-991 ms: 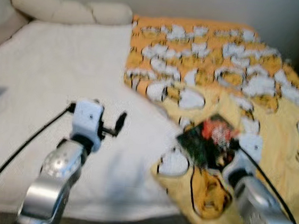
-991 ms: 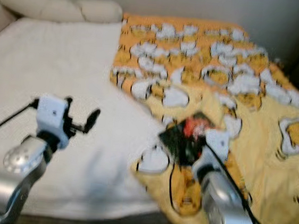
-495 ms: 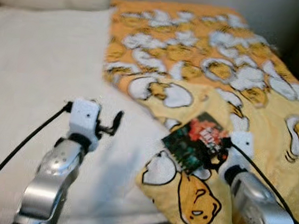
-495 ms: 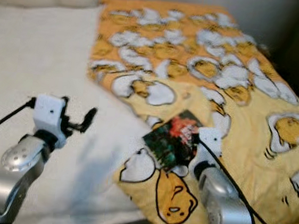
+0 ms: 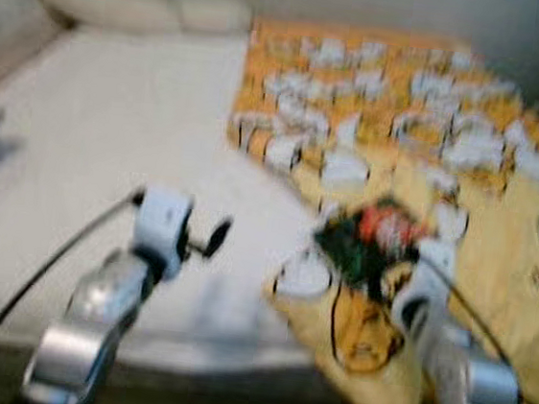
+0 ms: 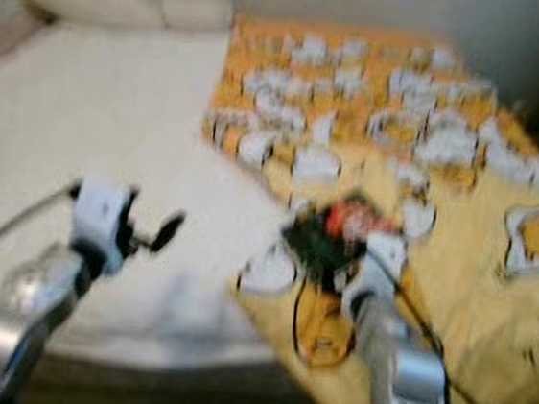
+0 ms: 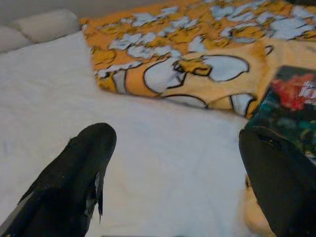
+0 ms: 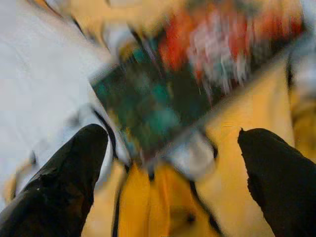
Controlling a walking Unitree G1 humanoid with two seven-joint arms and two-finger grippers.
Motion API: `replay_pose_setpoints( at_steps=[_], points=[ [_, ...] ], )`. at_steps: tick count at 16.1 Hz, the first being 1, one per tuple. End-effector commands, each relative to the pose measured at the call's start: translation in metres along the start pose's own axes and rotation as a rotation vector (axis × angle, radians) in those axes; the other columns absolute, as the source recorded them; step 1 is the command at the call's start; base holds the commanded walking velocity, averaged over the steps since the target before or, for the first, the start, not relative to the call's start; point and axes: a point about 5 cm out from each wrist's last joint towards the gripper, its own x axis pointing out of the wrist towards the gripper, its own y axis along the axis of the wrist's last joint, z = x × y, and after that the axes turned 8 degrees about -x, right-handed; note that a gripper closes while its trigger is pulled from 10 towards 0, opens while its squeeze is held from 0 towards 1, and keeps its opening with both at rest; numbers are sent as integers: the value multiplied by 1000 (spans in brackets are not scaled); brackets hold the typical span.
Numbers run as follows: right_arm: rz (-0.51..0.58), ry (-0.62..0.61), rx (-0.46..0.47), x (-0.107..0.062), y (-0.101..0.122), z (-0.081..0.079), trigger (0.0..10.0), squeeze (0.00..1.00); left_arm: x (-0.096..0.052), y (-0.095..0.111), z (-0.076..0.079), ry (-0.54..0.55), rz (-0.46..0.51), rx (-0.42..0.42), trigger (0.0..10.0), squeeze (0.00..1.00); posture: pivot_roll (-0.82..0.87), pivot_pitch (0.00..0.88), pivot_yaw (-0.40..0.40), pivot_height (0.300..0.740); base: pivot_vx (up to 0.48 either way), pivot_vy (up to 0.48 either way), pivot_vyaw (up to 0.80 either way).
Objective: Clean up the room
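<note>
Right wrist view, book just beyond spread right gripper

We see both eye views smeared by motion blur under soft, even indoor light. Our left wrist view is sharp; the right wrist view is streaked throughout.

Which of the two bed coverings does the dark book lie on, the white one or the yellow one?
The yellow blanket with the egg cartoon print; the book rests near its folded edge, beside the plain white sheet, just ahead of the open right gripper.
</note>
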Motion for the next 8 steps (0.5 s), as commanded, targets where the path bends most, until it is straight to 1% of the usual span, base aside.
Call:
replay_pose_setpoints(
  at_steps=[1,4,5,8],
  points=[
    [17,27,52,2,6,-3,10000,1000,0,-1,-5,4,-21,-2,10000,0,31,0,34,740,0,0,0],
    [35,42,71,5,9,-4,10000,1000,1,1,-6,7,-23,-9,10000,0,27,0,39,740,0,0,0],
    [38,37,87,9,11,-4,10000,1000,2,1,-6,4,-21,-27,10000,0,25,0,42,740,0,0,0],
    [26,12,149,30,12,0,10000,1000,3,4,-5,-33,-22,-26,10000,0,35,0,51,740,0,0,0]
  ],
)
